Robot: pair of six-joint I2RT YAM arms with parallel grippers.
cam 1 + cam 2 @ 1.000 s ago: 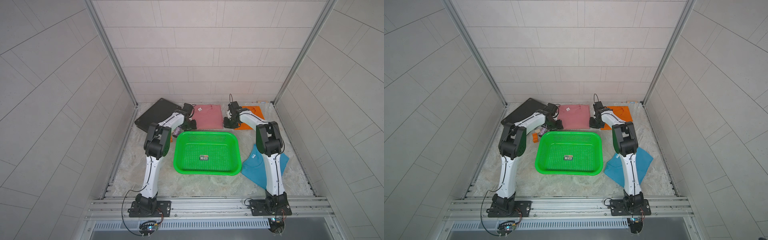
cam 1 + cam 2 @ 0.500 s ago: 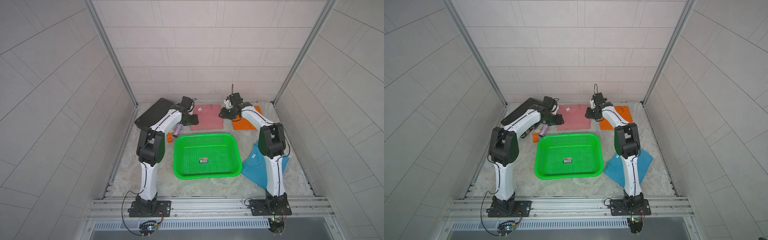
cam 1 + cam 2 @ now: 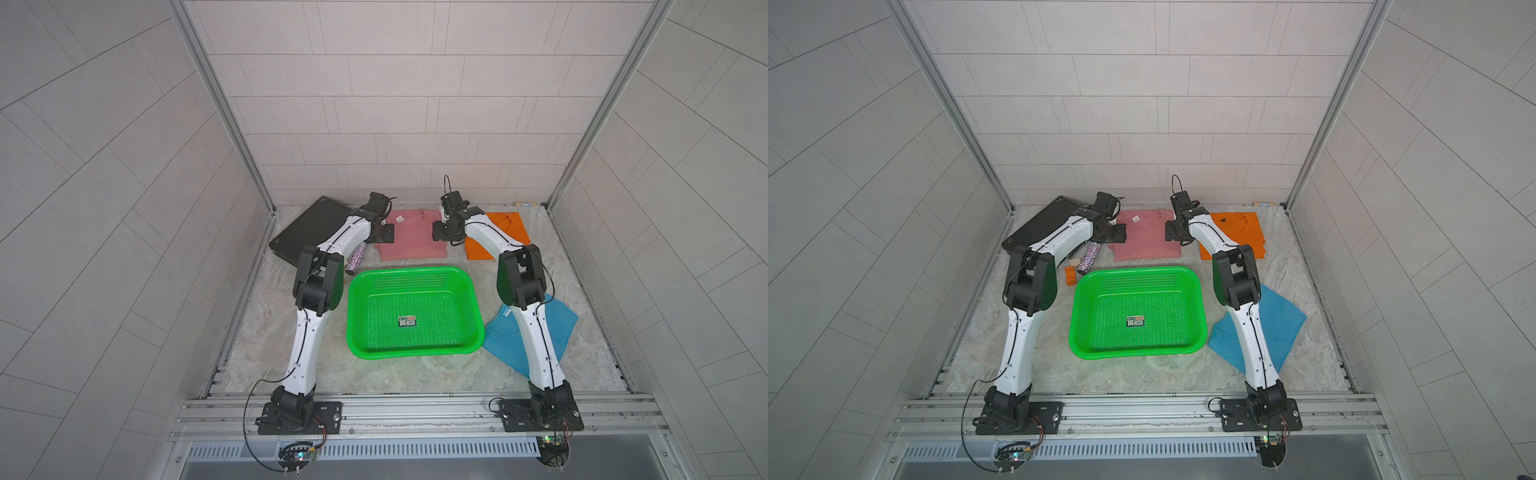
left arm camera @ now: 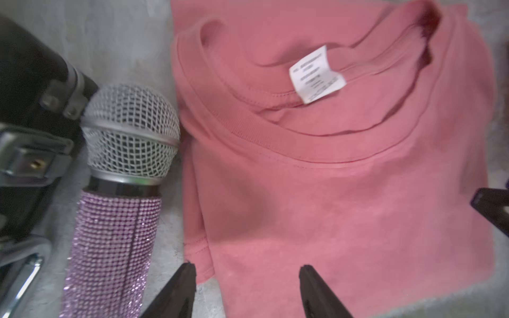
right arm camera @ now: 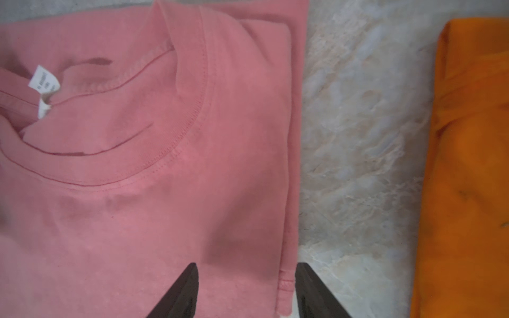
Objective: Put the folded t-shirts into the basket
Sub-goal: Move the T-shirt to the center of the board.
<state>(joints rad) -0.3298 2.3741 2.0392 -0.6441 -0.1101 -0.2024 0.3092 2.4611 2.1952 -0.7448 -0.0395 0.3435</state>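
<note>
The pink folded t-shirt (image 3: 413, 237) (image 3: 1144, 237) lies flat behind the green basket (image 3: 411, 272) (image 3: 1133, 272), which holds only a small sticker. My left gripper (image 3: 383, 233) (image 4: 248, 271) is open, its fingertips (image 4: 190, 268) straddling the shirt's left edge. Over the shirt's right edge my right gripper (image 3: 442, 235) (image 5: 247, 268) stands open too, one fingertip (image 5: 303, 267) at the hem beside the bare table. The orange t-shirt (image 3: 507, 226) (image 5: 468, 165) lies to the right of the pink one. The teal t-shirt (image 3: 561, 324) (image 3: 1283, 320) lies to the right of the basket, partly under my right arm.
A flat black case (image 3: 309, 230) lies at the back left. A glittery pink microphone (image 3: 357, 257) (image 4: 121, 170) rests between the case and the pink shirt. A small orange block (image 3: 1070, 276) and a pale block (image 3: 1075, 262) sit left of the basket. Walls enclose three sides.
Both arms stretched further back along the pink shirt's sides. The right gripper went from shut to open, and the left one opened a little wider.
</note>
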